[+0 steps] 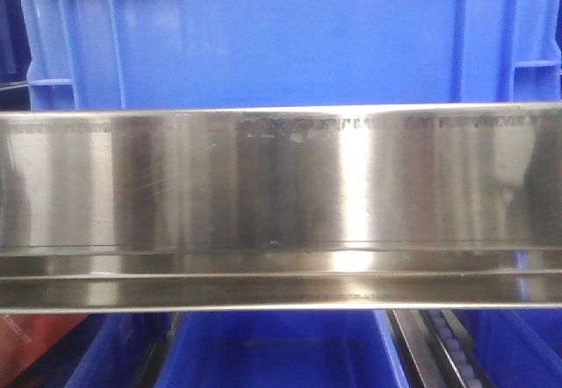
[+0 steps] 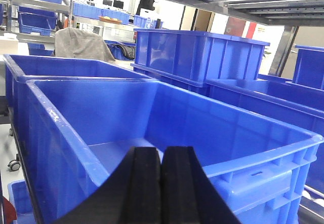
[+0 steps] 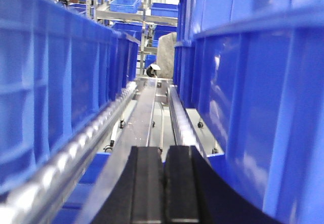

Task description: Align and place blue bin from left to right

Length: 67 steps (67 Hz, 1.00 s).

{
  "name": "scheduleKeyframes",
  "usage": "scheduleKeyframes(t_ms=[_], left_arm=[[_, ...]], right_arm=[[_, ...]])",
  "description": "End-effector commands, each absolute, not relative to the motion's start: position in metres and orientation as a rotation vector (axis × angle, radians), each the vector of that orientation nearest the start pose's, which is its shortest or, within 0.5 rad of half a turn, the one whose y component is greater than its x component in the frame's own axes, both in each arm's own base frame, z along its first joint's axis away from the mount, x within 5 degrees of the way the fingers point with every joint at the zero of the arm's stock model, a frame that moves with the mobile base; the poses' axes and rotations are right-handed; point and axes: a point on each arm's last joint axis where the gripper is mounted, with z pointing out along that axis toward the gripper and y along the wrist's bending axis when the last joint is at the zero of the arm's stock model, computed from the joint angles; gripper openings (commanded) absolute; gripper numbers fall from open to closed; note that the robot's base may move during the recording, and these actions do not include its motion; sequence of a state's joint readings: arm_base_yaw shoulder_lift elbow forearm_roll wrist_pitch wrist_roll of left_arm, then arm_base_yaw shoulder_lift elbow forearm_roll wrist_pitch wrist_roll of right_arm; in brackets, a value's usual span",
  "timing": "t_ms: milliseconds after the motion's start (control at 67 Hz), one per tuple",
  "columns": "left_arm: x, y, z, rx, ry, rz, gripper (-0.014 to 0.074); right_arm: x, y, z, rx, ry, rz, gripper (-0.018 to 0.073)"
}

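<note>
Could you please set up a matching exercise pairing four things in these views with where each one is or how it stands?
Things:
1. left gripper
2. right gripper
3. steel shelf beam
4. grey cloth cover

Places or states:
A. runs across the middle of the front view
B. shut, over an open blue bin
C. draped in the background behind the bins
D. shut, above a roller track between bin walls

Pairs: 1-B, 2-D, 3-A, 4-C

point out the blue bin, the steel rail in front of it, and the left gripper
blue bin (image 1: 290, 37): front view, its smooth flat wall
steel rail (image 1: 281, 204): front view, its brushed face
left gripper (image 2: 161, 155): left wrist view, the seam between the shut black fingertips
</note>
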<state>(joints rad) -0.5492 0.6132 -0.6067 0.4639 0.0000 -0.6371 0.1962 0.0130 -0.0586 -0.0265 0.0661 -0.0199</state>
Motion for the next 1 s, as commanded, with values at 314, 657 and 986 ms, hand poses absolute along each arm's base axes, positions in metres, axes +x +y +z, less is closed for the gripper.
scheduleKeyframes(t_ms=[314,657,986], left_arm=[[0.1084,-0.0683,0.3694,0.292,1.464,-0.598,-0.0111],[0.1084,-0.0683,0.3694,0.292,1.464,-0.598,-0.0111],[0.1084,-0.0683,0.3694,0.292,1.464,-0.598,-0.0111]], right_arm=[[0.055,0.0105,0.215,-0.154,1.457,0.137,-0.007],[0.055,0.0105,0.215,-0.154,1.457,0.137,-0.007],[0.055,0.0105,0.215,-0.154,1.457,0.137,-0.007]])
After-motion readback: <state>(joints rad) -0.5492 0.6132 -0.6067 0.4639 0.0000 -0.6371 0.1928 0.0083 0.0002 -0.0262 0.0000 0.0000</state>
